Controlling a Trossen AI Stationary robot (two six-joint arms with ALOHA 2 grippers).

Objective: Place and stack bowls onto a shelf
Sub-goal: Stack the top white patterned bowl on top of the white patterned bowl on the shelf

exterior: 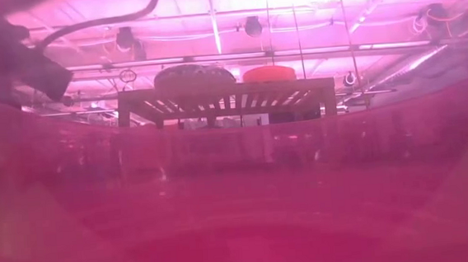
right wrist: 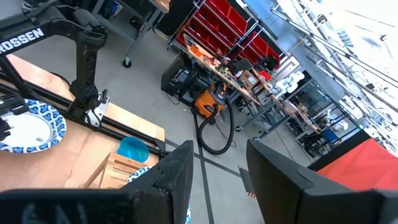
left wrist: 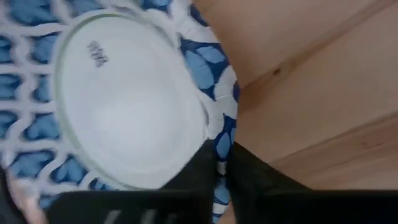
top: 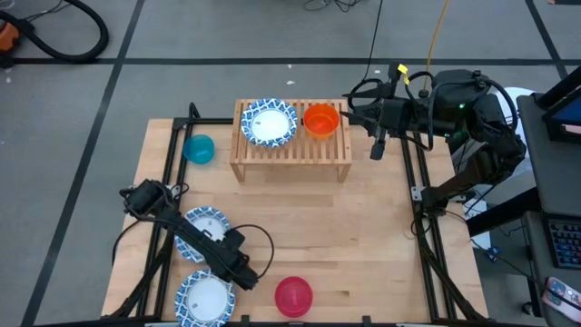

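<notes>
Pinching the rim of a blue-patterned dish (left wrist: 118, 106), the left gripper (top: 243, 275) sits low at the near left of the counter (top: 363, 236); its wrist view shows the two dark fingers (left wrist: 199, 171) closed on either side of the patterned edge, so the jaws are clenched on that dish. From above, this dish (top: 205, 298) lies partly under the left arm, and a second blue-patterned dish (top: 201, 225) lies just in front of it, at the near-left corner of the counter. A red bowl (top: 293, 296) rests just to the right of the second dish, close to the near edge; it sits so near the low camera that it fills that view with pink.

On the shelf (top: 290, 156), standing toward the far side of the counter, a third blue-patterned dish (top: 269, 123) sits on the left part of the slatted top and an orange bowl (top: 320, 119) sits beside it on the right part. A teal bowl (top: 199, 148) stands on the counter just left of the shelf's leg.

The right gripper (top: 377, 150) hangs off the shelf's right end, above the counter's far right edge, touching nothing; its wrist view shows the fingers (right wrist: 177, 174) spread apart, so the jaws are released and empty
</notes>
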